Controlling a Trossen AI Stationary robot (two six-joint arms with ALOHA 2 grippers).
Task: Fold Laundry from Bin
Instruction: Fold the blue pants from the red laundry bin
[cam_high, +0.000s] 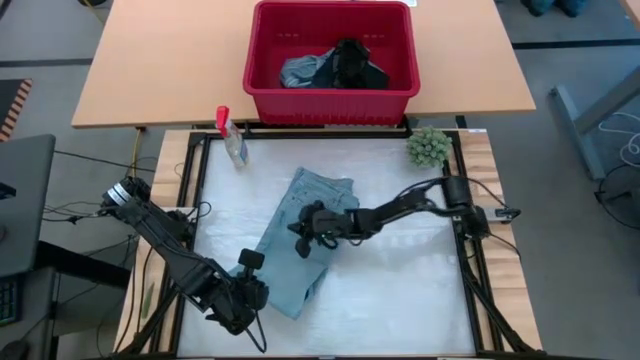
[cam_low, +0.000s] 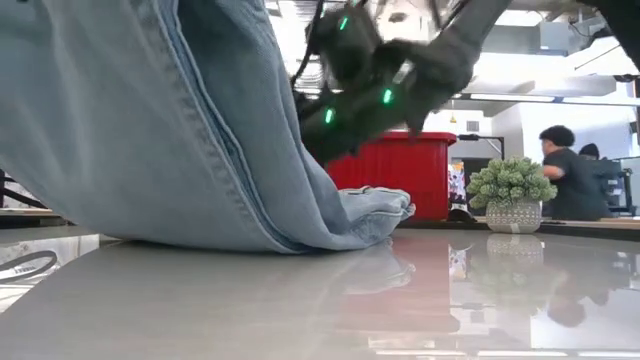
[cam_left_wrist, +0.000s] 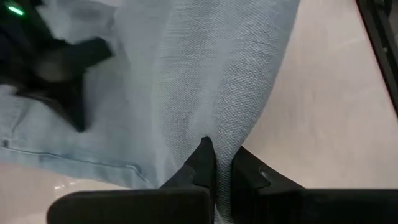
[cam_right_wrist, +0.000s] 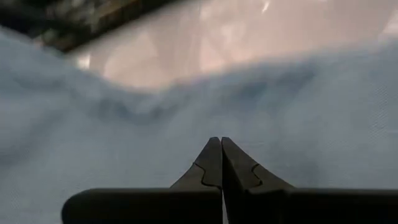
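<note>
On the counter (cam_high: 400, 290), just in front of the red bin (cam_high: 331, 92), lies the faded denim garment (cam_high: 300, 240). No brand, label or writing can be read anywhere. The left gripper (cam_left_wrist: 217, 163) pinches a fold of this garment at the end far from the bin. The right gripper (cam_right_wrist: 221, 155) rests on its middle, fingers together. More laundry (cam_high: 330, 68) sits inside the bin.

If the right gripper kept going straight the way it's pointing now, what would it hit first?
The light blue denim garment. The right gripper, shut, points straight into that cloth, which fills its wrist view; depth is unclear, but nothing else lies in between.
</note>
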